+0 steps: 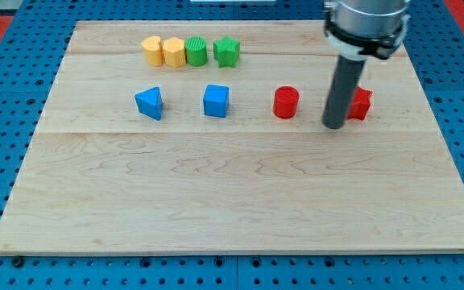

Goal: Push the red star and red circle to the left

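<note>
The red circle (286, 103) is a short red cylinder on the wooden board, right of centre. The red star (361, 104) lies further right, partly hidden behind my rod. My tip (333, 126) rests on the board between the two red blocks, right beside the star's left edge and well apart from the circle.
A blue triangle (149, 103) and a blue cube (216, 101) lie left of the circle in the same row. Along the view's top sit a yellow block (151, 50), a yellow-orange block (172, 51), a green cylinder (196, 51) and a green star (226, 51). The board's right edge (445, 145) is near the star.
</note>
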`<action>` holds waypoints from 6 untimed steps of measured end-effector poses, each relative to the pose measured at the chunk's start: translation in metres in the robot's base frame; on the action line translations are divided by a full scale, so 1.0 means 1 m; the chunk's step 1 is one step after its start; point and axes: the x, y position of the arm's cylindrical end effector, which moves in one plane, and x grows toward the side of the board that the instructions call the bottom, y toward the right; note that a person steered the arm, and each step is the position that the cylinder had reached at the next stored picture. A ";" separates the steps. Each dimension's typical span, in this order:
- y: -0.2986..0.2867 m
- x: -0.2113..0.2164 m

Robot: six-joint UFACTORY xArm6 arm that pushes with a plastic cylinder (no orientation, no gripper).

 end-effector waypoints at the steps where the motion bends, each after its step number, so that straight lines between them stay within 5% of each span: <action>1: 0.028 0.000; 3: 0.089 -0.010; 4: 0.069 -0.034; 6: -0.108 -0.036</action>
